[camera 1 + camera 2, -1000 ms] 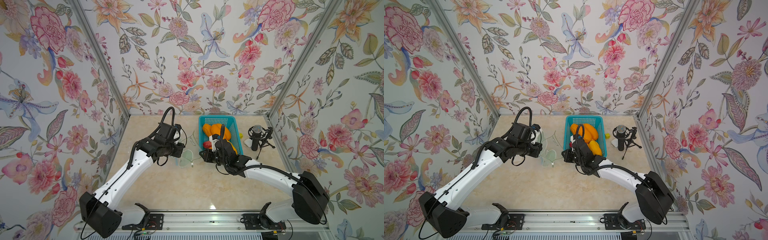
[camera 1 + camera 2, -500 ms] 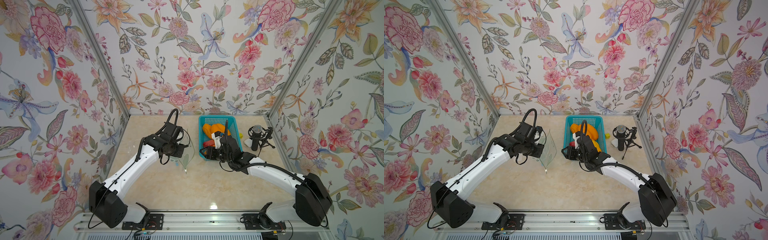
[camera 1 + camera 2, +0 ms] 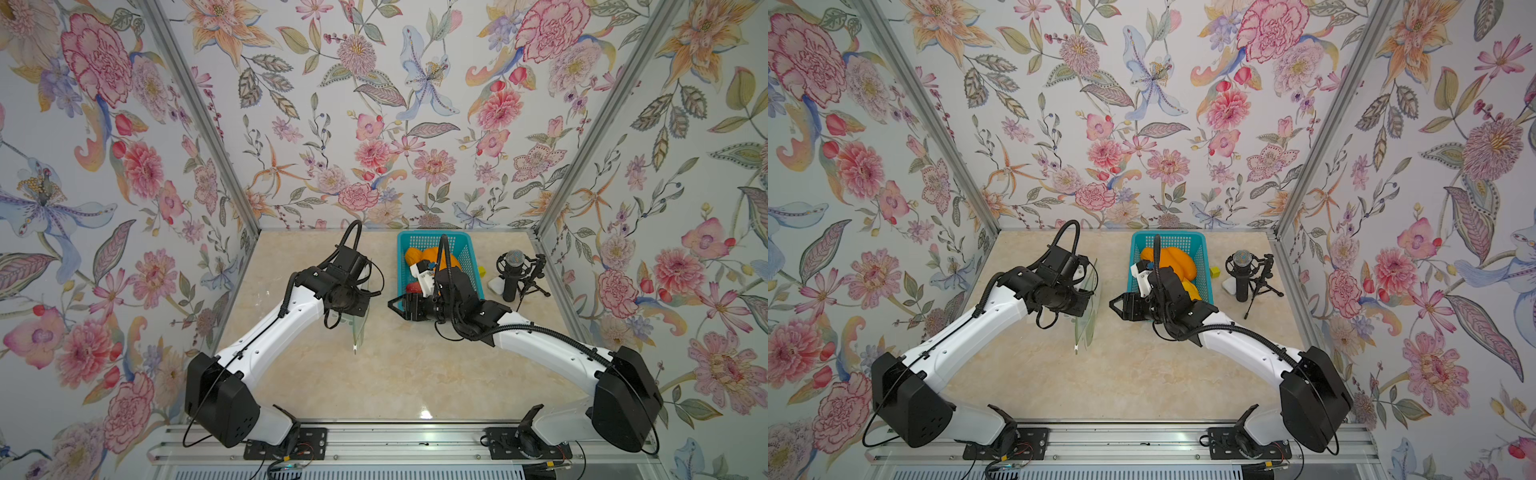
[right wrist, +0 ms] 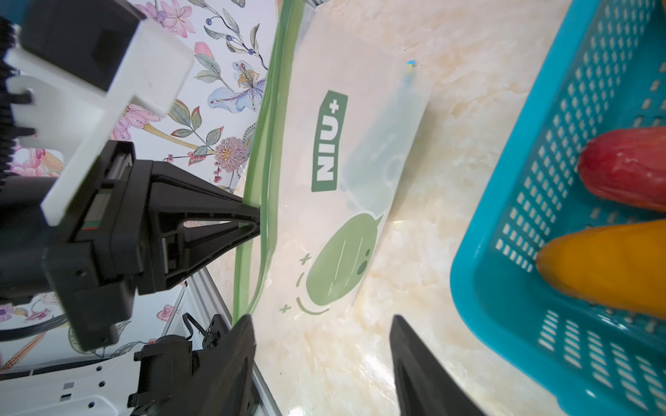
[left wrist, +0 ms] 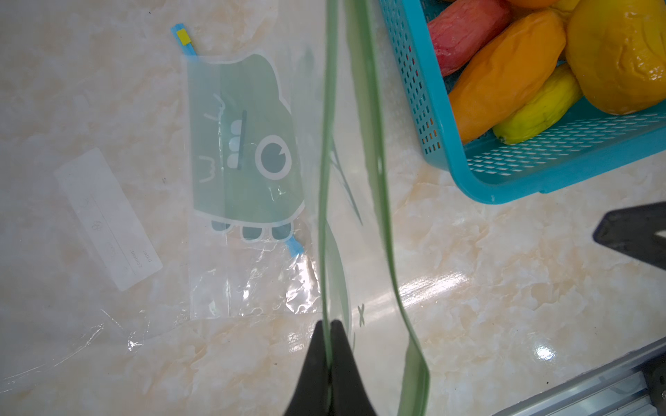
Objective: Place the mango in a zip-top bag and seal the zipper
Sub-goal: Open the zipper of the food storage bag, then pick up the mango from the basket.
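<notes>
the mango point(image 5: 504, 72) in the basket point(image 5: 504, 180) looks smooth and weighty, so we would take it across its middle, while beside the basket our left gripper point(image 5: 329, 322) pinches the limp bag point(image 5: 355, 144) at its rim and our right gripper point(image 4: 322, 318) gapes empty.

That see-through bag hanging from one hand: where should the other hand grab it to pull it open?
The free green zipper strip, from the basket side. The left hand pinches only the other strip, and the two hang apart, so the open right hand can close on the near one.
</notes>
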